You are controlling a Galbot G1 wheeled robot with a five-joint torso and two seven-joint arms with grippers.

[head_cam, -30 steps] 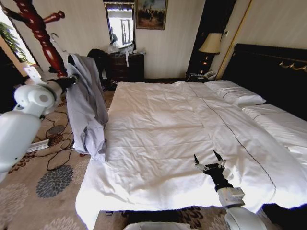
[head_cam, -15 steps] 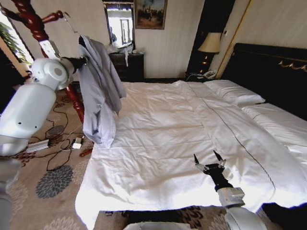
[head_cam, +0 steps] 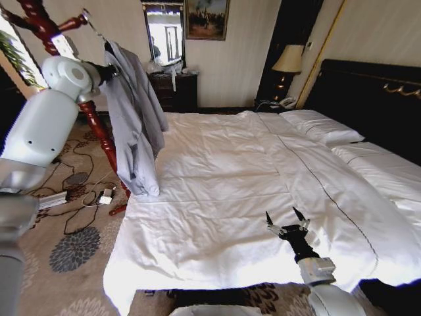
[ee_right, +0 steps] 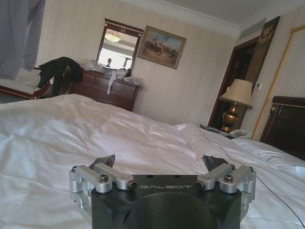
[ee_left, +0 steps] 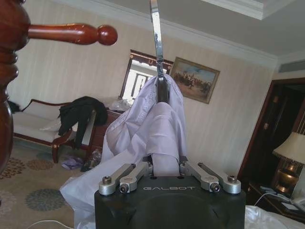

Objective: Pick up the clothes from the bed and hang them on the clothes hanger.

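Left end effector [head_cam: 105, 68] grips hangered clothes [head_cam: 135, 118]; right end effector [head_cam: 287, 220] splayed above bed [head_cam: 223, 197]

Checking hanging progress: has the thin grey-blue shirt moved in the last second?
Yes. The grey-blue shirt rose and shifted toward the reddish wooden coat stand, held by the left gripper.

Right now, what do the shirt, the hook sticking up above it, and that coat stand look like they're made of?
The shirt, held up by the left gripper, looks like thin soft woven fabric: it drapes and crumples in loose folds. The hook looks like bare metal, a silvery strip with a sheen. The coat stand looks like turned wood with glossy reddish-brown varnish, judging by its rounded knobs and highlights.
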